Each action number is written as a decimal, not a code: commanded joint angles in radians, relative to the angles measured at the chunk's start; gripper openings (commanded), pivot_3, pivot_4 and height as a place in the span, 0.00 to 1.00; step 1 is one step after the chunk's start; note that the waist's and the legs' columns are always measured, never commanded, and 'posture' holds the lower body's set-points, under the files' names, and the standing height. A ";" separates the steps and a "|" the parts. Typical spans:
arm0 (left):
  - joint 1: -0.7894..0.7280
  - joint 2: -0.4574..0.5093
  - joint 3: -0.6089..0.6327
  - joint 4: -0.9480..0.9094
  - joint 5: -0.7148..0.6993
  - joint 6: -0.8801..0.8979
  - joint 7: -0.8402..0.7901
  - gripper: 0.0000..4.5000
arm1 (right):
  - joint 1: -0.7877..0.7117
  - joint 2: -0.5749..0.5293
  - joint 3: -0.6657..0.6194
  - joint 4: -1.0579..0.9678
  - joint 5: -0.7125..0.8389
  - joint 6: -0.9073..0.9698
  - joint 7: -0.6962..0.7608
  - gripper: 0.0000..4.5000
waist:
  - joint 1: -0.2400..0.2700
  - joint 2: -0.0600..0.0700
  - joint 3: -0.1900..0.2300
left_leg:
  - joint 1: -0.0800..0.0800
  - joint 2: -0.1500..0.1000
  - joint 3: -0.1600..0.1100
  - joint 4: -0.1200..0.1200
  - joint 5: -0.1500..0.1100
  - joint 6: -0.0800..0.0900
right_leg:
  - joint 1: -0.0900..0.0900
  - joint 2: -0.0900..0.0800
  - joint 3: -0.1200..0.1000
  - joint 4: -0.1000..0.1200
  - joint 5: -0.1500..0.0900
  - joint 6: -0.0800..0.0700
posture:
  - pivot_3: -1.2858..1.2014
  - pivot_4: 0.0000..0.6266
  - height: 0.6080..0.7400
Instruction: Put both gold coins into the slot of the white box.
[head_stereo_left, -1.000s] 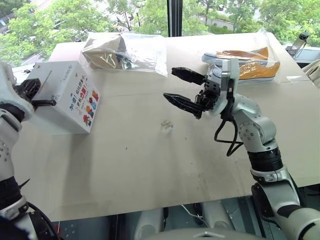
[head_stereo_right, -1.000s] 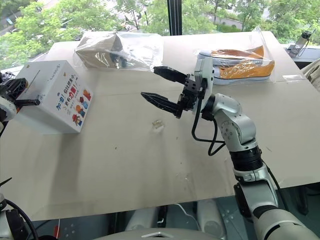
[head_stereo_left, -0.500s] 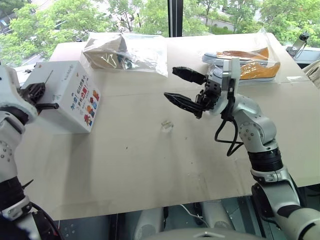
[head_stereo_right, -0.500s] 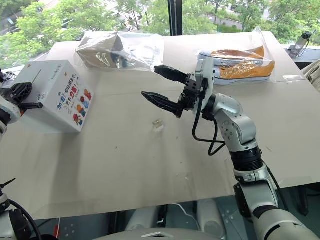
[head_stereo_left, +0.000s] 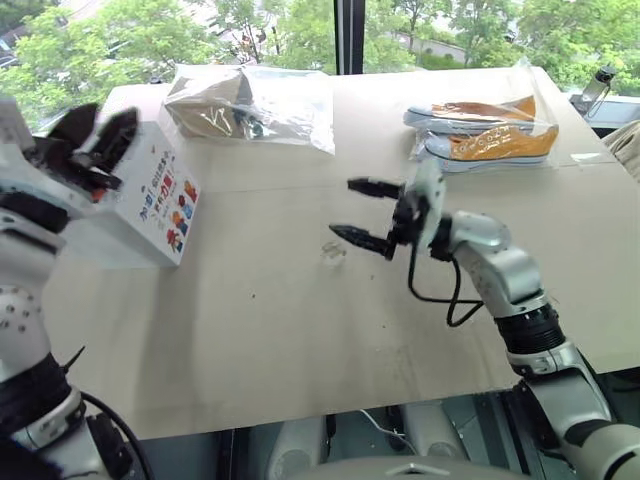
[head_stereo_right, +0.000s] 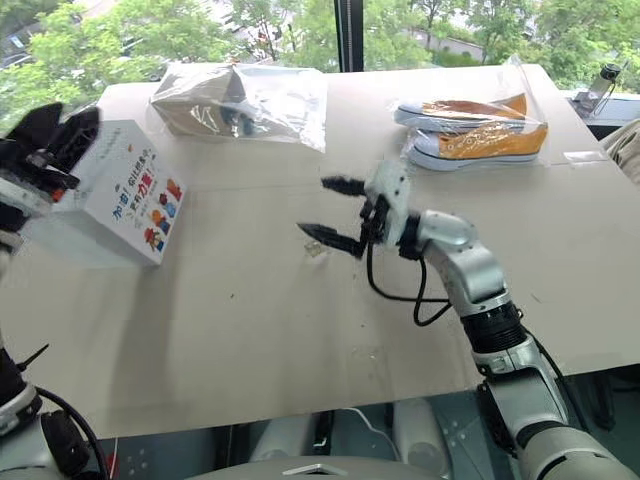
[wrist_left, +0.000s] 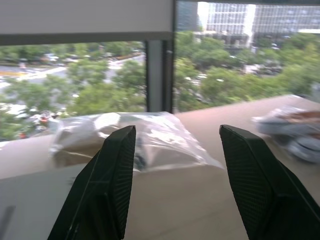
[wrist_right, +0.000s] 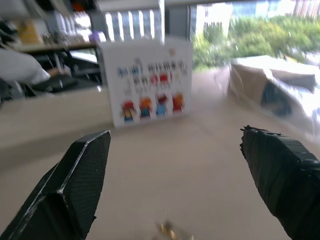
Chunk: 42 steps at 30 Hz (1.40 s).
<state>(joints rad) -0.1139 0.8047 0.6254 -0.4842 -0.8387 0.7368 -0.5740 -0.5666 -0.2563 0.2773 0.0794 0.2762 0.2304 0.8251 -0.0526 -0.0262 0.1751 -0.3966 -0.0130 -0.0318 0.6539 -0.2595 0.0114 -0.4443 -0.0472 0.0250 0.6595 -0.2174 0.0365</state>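
- The left gripper (head_stereo_left: 95, 140), a second ago pinched shut over the white cardboard box (head_stereo_left: 140, 200) near the tabletop's left edge, now gapes empty; one coin probably dropped in.
- The right gripper (head_stereo_left: 358, 212), spread wide, has sunk toward a gold coin (wrist_right: 167, 230) mid-table.

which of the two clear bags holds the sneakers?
The bag with the orange sneakers at the table's far right, beyond the right tool. The other clear bag, far left-centre near the white box, holds brownish items.
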 joint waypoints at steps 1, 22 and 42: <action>0.178 0.059 -0.054 -0.124 -0.037 0.074 -0.121 0.60 | -0.002 0.041 0.055 0.049 -0.086 -0.110 -0.014 1.00 | -0.007 0.000 0.000 | 0.000 0.000 0.000 -0.001 0.000 0.000 | -0.002 0.001 0.001 0.001 0.000 0.000 | 0.52 0.24 1.00; 0.350 0.043 -0.085 -0.144 0.060 0.025 -0.159 0.62 | -0.093 0.169 0.052 0.342 -0.211 -0.234 -0.053 0.51 | 0.011 0.000 0.000 | 0.004 0.005 -0.003 0.003 0.001 -0.001 | 0.003 0.011 -0.003 0.003 0.002 -0.004 | 0.52 0.24 1.00; 0.233 -0.138 -0.054 -0.101 -0.113 0.007 -0.064 0.62 | -0.074 0.241 -0.075 0.128 0.049 0.071 0.009 0.02 | 0.012 0.000 0.000 | 0.004 0.006 -0.004 0.003 0.001 0.000 | 0.003 0.009 -0.003 0.003 0.003 -0.005 | 0.52 0.24 1.00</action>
<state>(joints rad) 0.1363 0.6842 0.5335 -0.5881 -0.8957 0.7691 -0.6597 -0.6333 -0.0329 0.2343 0.2840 0.2547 0.2491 0.8235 -0.0406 -0.0258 0.1755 -0.3929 -0.0068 -0.0358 0.6573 -0.2588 0.0111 -0.4411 -0.0391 0.0214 0.6626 -0.2147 0.0319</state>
